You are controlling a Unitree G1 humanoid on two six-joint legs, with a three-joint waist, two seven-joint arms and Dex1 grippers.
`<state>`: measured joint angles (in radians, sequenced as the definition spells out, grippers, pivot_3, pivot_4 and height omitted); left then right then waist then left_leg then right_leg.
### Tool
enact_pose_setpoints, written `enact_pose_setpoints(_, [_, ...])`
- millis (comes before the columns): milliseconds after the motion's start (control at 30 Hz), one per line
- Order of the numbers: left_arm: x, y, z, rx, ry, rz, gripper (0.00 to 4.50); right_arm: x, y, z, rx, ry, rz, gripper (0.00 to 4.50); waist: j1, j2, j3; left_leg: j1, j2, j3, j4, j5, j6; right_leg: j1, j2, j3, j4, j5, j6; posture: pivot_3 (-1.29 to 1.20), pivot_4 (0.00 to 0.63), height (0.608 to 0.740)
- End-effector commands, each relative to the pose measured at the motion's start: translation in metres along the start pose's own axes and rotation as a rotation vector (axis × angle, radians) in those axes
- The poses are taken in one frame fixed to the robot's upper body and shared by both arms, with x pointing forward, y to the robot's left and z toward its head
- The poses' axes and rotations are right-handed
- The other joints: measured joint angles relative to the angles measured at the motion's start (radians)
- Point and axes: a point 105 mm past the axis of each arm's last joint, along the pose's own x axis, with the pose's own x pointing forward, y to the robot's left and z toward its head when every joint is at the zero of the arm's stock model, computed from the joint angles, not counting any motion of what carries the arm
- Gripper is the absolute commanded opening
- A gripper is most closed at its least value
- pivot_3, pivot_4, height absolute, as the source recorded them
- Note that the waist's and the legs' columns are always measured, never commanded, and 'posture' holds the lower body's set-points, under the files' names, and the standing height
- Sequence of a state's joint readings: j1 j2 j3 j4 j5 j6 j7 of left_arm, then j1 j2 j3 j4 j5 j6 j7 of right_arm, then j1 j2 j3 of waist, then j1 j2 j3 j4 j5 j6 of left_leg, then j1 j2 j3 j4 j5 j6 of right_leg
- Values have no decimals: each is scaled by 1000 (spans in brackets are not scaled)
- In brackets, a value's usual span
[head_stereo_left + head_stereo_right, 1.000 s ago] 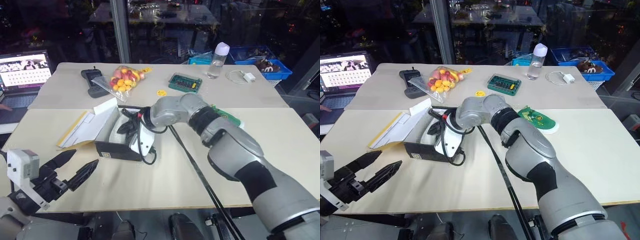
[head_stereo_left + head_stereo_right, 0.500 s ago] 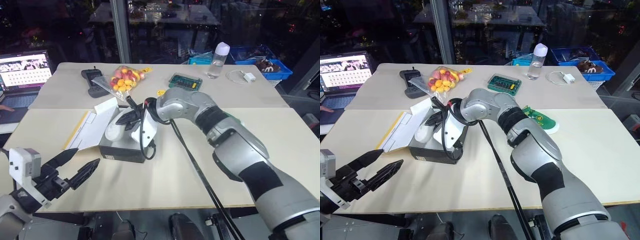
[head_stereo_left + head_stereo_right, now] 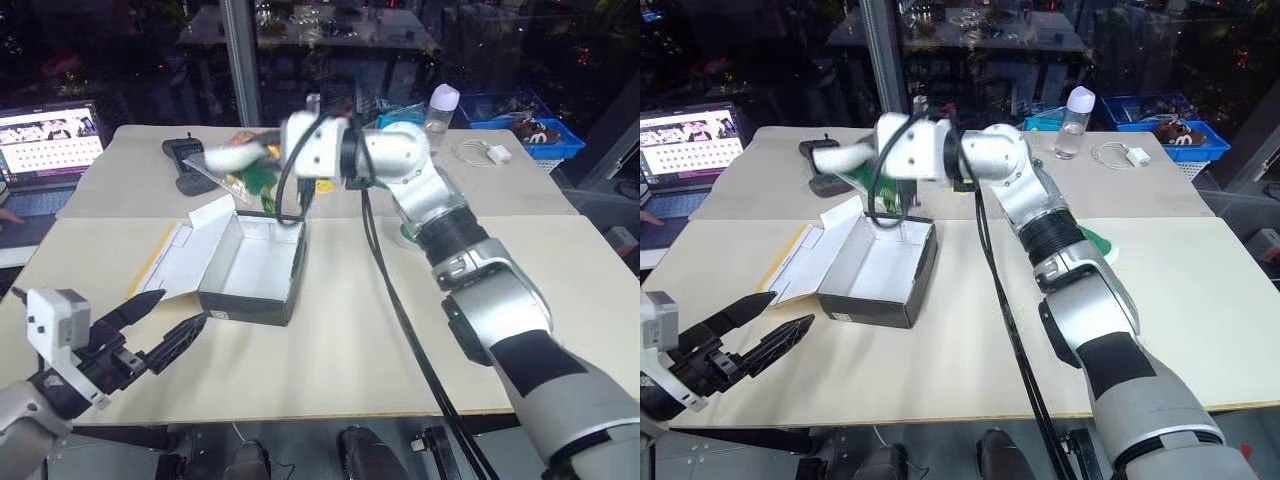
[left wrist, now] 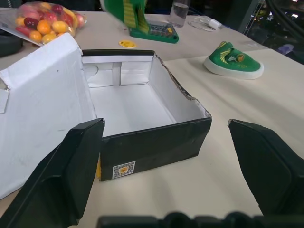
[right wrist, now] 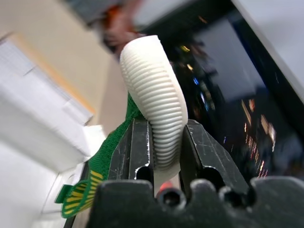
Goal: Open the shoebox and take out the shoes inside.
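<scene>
Above the emptied shoebox [image 3: 252,268], the second shoe [image 5: 154,102] is clamped in the right gripper [image 5: 166,156]; it should be carried clear and set beside the first shoe [image 4: 233,60]. The left gripper [image 4: 166,156] is held spread open.

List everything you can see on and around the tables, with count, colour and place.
shoebox: one, black sides, white inside, open and empty, near table
shoes: two, green with white soles; one in the right gripper above the box, one on the table right of the box
bag of sweets: one, red and orange, far table
green case: one, far table
bottle: one, clear, white cap, far table
laptop: one, far left
blue bins: far right
left gripper: black, open, facing the box
right gripper: black, shut on a shoe
</scene>
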<state>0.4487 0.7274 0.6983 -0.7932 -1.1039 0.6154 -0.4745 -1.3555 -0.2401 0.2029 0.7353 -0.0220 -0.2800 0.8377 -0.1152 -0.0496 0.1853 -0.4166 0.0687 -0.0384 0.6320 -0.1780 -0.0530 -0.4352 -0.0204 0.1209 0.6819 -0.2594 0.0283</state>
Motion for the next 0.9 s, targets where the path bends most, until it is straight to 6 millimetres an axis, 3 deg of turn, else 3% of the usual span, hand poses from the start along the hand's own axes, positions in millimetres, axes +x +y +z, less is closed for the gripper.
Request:
enact_pose_setpoints(33, [5, -10, 7, 15, -32, -31, 4500, -46, -64, 5, 368, -40, -362, 441, 8, 0, 0, 0, 0, 0, 0, 0, 0, 0, 0, 0, 0, 0, 0, 0, 150, 712])
enact_pose_setpoints(200, [11, -13, 17, 40, -90, -28, 4500, -111, -85, -27, 710, 37, -710, 441, 26, 1, 0, -2, 0, 0, 0, 0, 0, -1, 0, 0, -1, 0, 0, 0, 150, 712])
enact_pose_setpoints(233, [13, -16, 18, 46, -95, -37, 4500, -137, -82, -43, 809, 69, -843, 441, 26, 1, 0, -2, 0, 0, 0, 0, 0, -1, 0, 0, -1, 0, 0, 0, 150, 712])
enact_pose_setpoints(333, [18, -25, 19, 53, -88, -86, 4500, -193, -60, -77, 1048, 146, -1140, 441, 37, 0, 0, -4, -1, -1, 1, 0, 0, -1, 0, 0, -2, 0, 1, 0, 150, 712])
enact_pose_setpoints(467, [21, -32, 19, 86, -57, -165, 4500, -228, -8, -96, 1283, 185, -1380, 441, 36, 5, 2, -6, -1, -1, 1, 0, 0, -3, 0, 1, -2, 0, 1, 0, 150, 712])
enact_pose_setpoints(600, [23, -36, 19, 126, -27, -229, 4500, -245, 29, -101, 1438, 185, -1534, 441, 19, 18, 7, -6, -1, 0, 1, 0, 0, -4, 1, 2, -1, -1, 5, 0, 150, 712])
enact_pose_setpoints(733, [25, -38, 15, 181, 21, -344, 4500, -253, 81, -104, 1652, 128, -1694, 441, 23, 21, 8, -6, -1, 0, 2, 1, 1, -3, 1, 2, -1, -3, 8, 0, 150, 712])
enact_pose_setpoints(900, [30, -39, 16, 213, 22, -427, 4500, -252, 110, -100, 1812, 47, -1763, 441, 14, 21, 8, -6, -2, 0, 2, 1, 1, -2, 0, 3, -4, -3, 9, 0, 150, 712])
